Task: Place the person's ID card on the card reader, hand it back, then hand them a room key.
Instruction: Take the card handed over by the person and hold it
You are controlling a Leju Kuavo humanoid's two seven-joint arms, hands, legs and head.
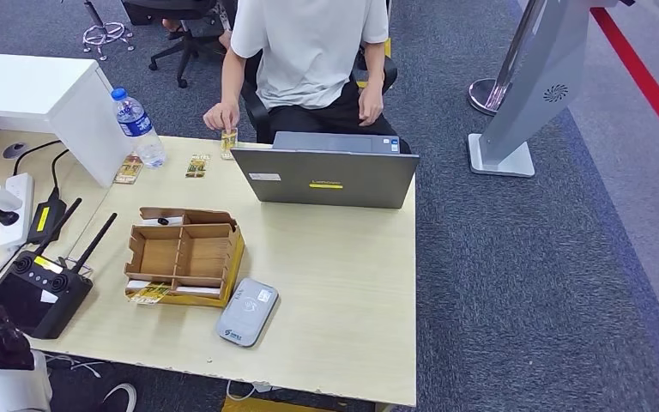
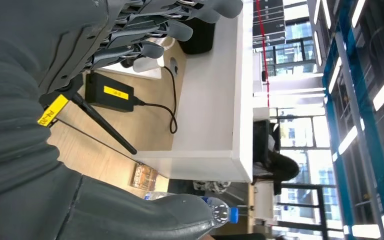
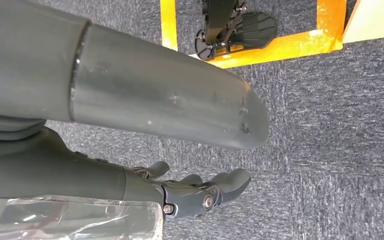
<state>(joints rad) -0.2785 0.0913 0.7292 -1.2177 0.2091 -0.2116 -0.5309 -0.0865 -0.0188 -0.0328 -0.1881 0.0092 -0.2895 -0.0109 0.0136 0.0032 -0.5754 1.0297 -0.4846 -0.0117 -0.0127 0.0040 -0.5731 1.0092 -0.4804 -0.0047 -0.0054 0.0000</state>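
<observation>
ID card [image 1: 228,138], small and yellowish, stands on edge at the far rim of the wooden desk [image 1: 343,283], pinched by the seated person's hand [image 1: 221,115] just left of the grey laptop [image 1: 326,176]. Card reader [image 1: 246,312], grey and flat, lies near our front edge, just beside the cardboard organiser [image 1: 185,256], whose front slot shows a printed card that may be a room key; we cannot tell. Our left hand [image 2: 145,30] hovers over the desk's left corner near the black controller with antennas [image 1: 45,290], fingers apart and holding nothing. Our right hand [image 3: 195,187] hangs over the grey carpet beside the desk, fingers loosely spread, nothing in it. Nothing of the task looks done yet. Risks, as we judge them: the card is well apart from both hands, and a reach across could clip the organiser or the laptop lid; a left-hand reach could also knock the water bottle [image 1: 138,127] or catch the antennas; a thin card taken edge-on may slip from the fingers; two similar cards [image 1: 196,166] lying nearby invite picking the wrong one.
</observation>
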